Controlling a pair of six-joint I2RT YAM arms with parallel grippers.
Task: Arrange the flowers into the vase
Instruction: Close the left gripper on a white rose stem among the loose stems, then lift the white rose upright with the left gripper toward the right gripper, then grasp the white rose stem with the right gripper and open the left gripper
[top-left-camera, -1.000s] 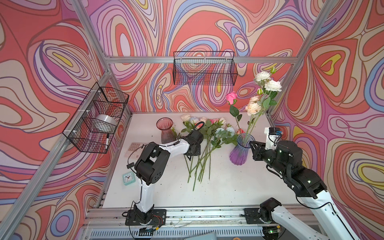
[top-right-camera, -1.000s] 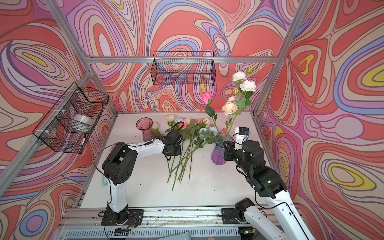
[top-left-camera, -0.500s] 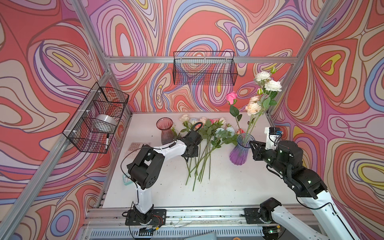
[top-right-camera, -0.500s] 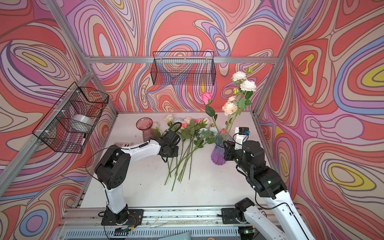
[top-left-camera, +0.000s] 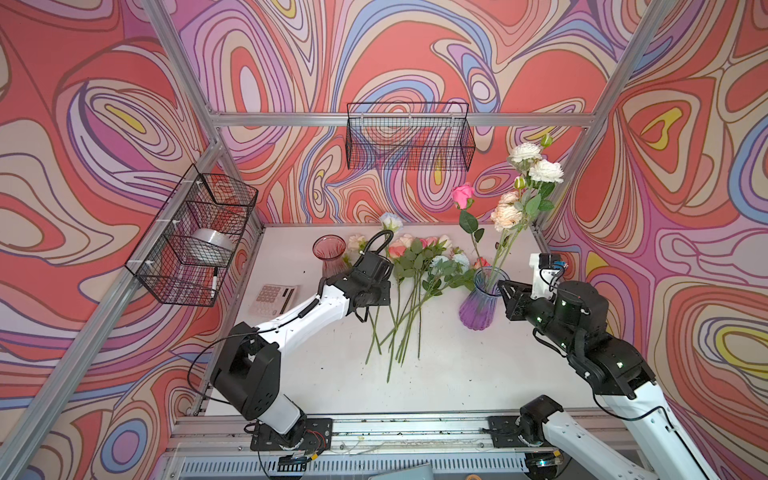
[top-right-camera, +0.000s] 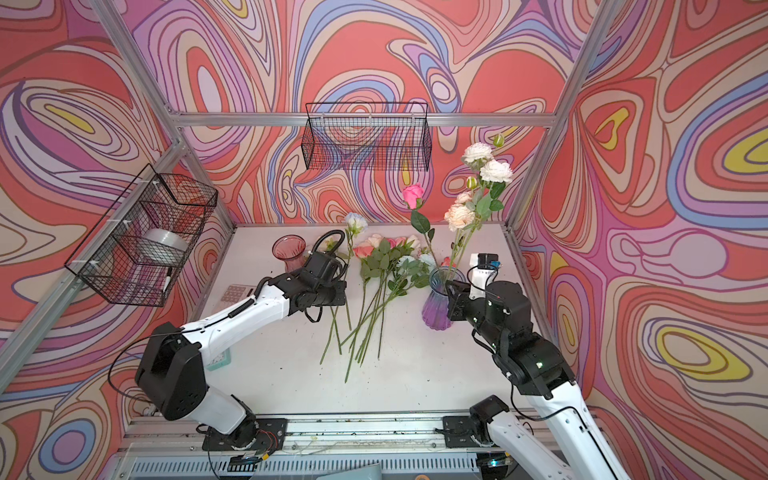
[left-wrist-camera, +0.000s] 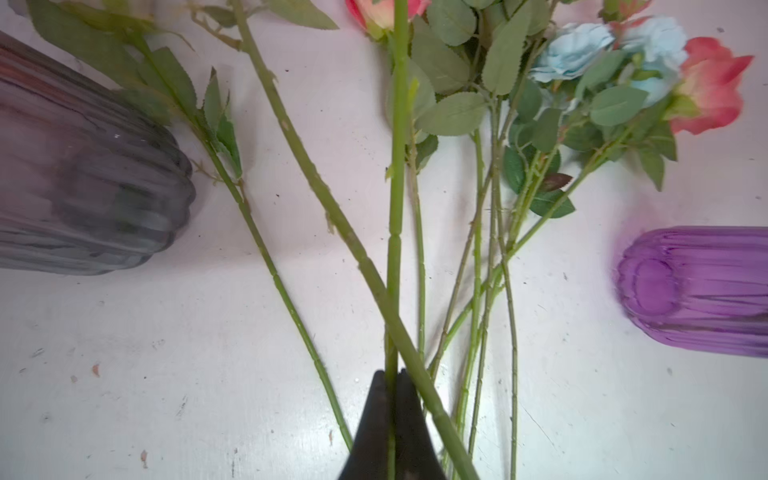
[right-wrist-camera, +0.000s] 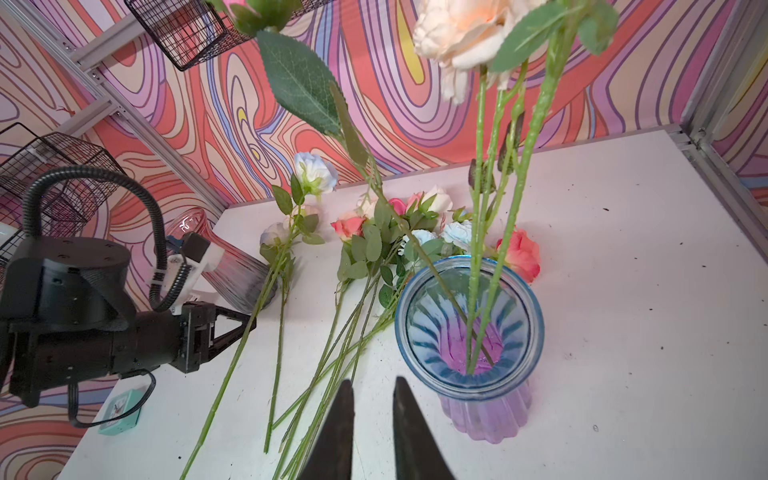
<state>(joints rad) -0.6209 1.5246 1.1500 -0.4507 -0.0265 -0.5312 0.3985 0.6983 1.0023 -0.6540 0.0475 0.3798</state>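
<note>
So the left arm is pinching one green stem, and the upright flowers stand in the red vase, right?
Not quite. The left gripper does pinch a green stem, but the upright flowers stand in the purple vase, as both top views show. The red vase holds none.

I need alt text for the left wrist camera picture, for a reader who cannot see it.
The left hand is shut on one green stem over a white table. More flowers lie fanned out beyond it, with pale blue and coral blooms, between a dark ribbed vase and a purple vase.
</note>
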